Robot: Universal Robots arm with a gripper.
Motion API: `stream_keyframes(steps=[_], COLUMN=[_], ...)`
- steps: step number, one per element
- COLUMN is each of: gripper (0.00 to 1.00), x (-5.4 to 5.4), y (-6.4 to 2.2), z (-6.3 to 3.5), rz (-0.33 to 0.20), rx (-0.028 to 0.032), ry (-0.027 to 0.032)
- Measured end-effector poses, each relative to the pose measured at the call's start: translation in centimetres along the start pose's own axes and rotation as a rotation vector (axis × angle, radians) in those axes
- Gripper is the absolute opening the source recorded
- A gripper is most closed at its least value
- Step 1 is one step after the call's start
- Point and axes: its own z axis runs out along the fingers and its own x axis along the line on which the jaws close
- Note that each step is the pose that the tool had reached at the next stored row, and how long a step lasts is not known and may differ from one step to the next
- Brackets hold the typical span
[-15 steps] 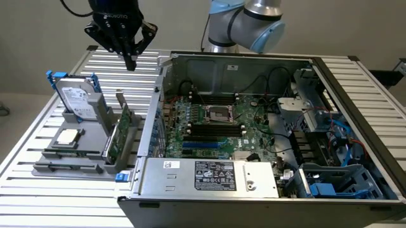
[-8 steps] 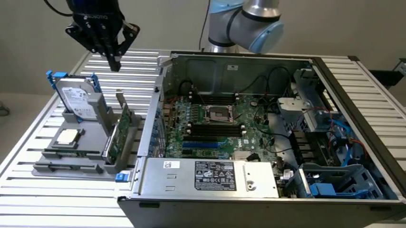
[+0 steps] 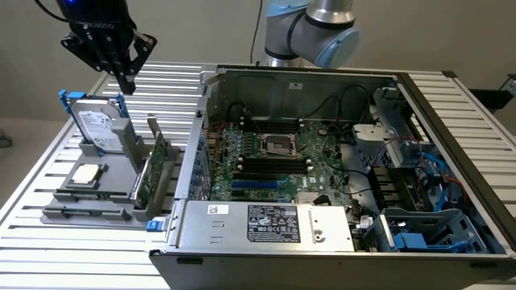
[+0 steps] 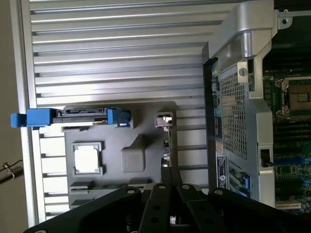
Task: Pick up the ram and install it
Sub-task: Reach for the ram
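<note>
The pincer [image 3: 127,85] hangs clenched and empty above the hard drive [image 3: 98,130], well apart from the ram [image 3: 90,195], which lies slotted along the near-left side of the grey holder [image 3: 81,213], probably to present it for grasping.

The claw [image 3: 127,85] hangs above the grey holder [image 3: 113,181], and the exterior view's upper edge cuts it off partway up its body. In the wrist view its black linkages cover one edge of the holder, hiding the slots there. The ram [image 3: 90,194] shows as a thin dark strip in the holder's front slot; its chips cannot be made out. The label on the hard drive [image 3: 101,130], upright at the holder's back, is too small to read. The computer case [image 3: 266,223], just beside the holder, runs off the lower edge.
</note>
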Motion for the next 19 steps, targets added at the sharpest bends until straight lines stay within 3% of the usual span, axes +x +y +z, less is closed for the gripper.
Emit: stream_keyframes(steps=[5, 13, 19], gripper=[0.11, 0.11, 0.11], x=[1.0, 2.5, 4.1], y=[-0.34, -0.71, -1.12], z=[0.38, 0.87, 1.11], rz=[0.001, 0.003, 0.0], rx=[0.002, 0.011, 0.0123], ry=[0.0169, 0.0554, 0.0564])
